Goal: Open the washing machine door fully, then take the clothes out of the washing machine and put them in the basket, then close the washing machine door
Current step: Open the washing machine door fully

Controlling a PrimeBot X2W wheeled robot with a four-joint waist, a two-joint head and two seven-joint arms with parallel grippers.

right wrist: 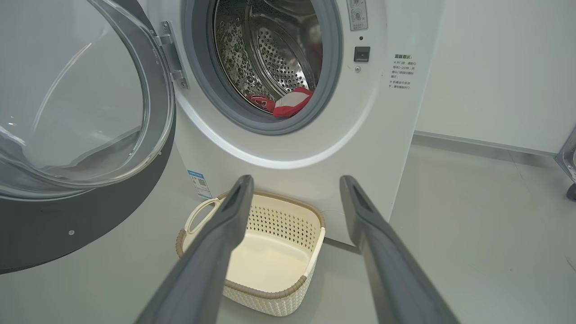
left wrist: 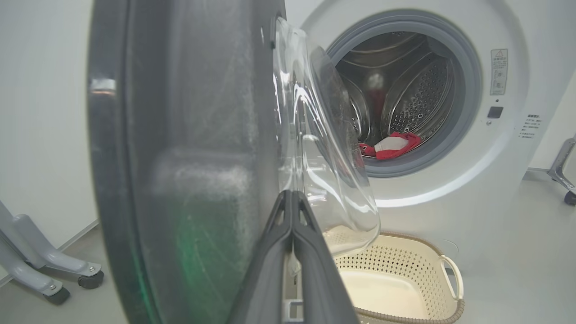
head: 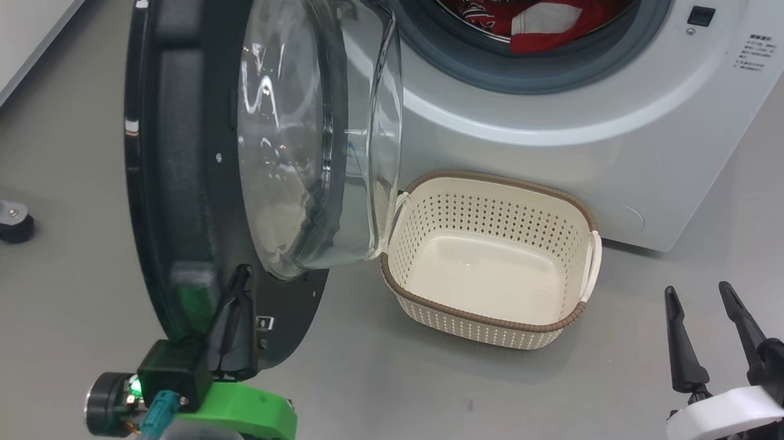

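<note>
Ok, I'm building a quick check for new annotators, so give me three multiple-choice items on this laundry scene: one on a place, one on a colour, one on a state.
1. Where does the basket stand relative to the washing machine?
A) on top of it
B) on the floor in front of it
C) inside it

2. What is the main colour of the clothes in the drum?
A) blue
B) green
C) red

3. How does the right gripper stand?
A) open, holding nothing
B) shut on the basket's handle
C) shut with nothing in it

Answers:
1 B: the head view shows it on the grey floor below the round opening.
2 C: red cloth with a white patch lies at the drum's bottom.
3 A: its two fingers stand well apart with nothing between them.
</note>
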